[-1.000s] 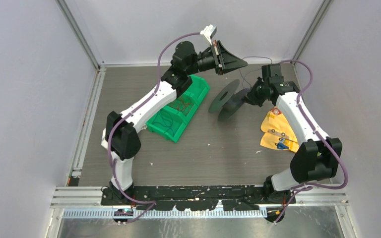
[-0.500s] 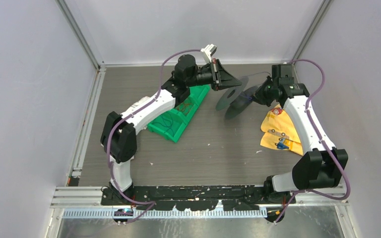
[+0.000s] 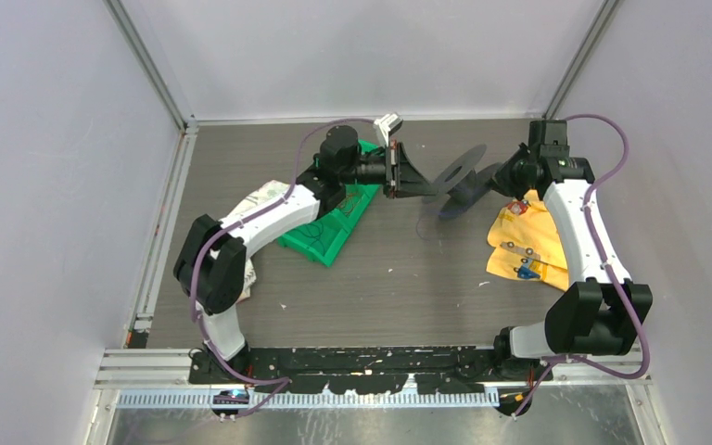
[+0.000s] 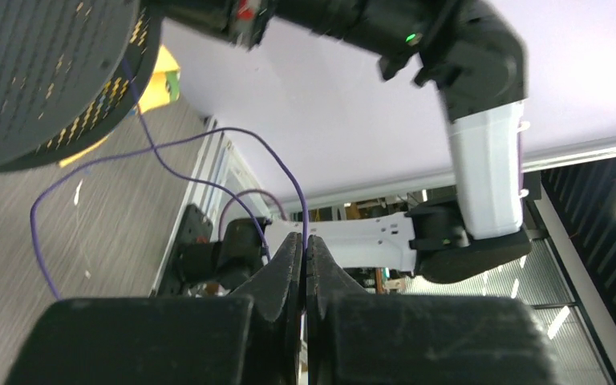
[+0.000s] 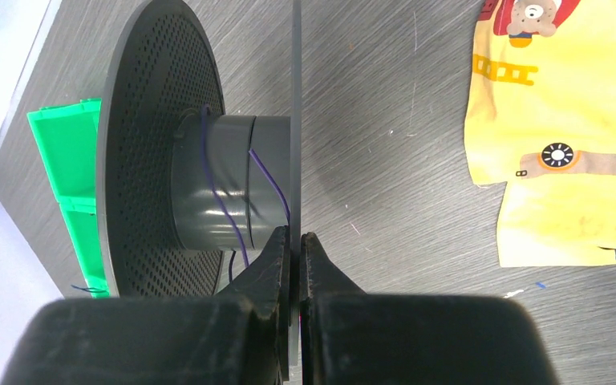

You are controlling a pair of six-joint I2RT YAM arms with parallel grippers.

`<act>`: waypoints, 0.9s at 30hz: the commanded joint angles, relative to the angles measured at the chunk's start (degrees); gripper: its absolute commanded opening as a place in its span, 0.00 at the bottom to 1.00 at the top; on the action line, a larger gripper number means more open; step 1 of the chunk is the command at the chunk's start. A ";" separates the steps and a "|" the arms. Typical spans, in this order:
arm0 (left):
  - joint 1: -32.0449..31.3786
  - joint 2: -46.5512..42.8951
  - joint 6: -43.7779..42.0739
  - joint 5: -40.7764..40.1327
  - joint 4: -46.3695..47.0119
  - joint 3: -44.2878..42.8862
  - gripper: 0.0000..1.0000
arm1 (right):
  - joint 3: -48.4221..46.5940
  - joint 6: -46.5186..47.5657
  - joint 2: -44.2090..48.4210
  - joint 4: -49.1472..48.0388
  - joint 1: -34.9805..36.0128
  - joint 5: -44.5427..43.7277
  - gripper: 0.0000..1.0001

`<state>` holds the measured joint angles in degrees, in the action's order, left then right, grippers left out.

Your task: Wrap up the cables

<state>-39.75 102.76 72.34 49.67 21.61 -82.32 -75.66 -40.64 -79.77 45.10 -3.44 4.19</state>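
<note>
A thin, purplish-dark cable [image 4: 241,131] runs from my left gripper [image 4: 305,241] in a slack loop to the black two-flanged spool [image 4: 40,72]. The left gripper is shut on the cable's end. In the top view it [image 3: 424,190] hovers just left of the spool [image 3: 459,176]. My right gripper [image 5: 295,237] is shut on the edge of the spool's thin flange and holds the spool off the table. A turn or two of cable [image 5: 223,200] lies around the grey hub [image 5: 208,160].
A green bin [image 3: 324,232] with more thin wires sits under the left arm, and also shows in the right wrist view [image 5: 68,176]. A yellow printed cloth [image 3: 524,241] lies under the right arm. Grey walls enclose the table on three sides.
The right gripper carried the spool right. The left gripper dropped from high near the back wall to spool level, still pinching the cable.
</note>
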 commanded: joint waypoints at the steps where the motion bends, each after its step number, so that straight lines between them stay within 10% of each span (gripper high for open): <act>1: 0.10 -3.42 -3.29 5.03 1.37 3.95 0.01 | -4.01 0.43 1.42 -2.72 -0.16 0.95 0.00; 15: 0.09 -0.49 -26.09 -4.94 -36.67 1.72 0.03 | -6.37 0.92 1.58 -1.65 -0.51 0.28 0.00; 27: 0.11 -9.39 -35.83 -20.85 -38.61 3.74 0.73 | -11.22 -0.26 2.55 0.68 -0.51 3.20 0.01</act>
<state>-39.75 100.47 41.01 36.62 -19.57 -79.55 -81.95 -39.59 -79.77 48.49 -3.77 5.06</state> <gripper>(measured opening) 0.702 0.050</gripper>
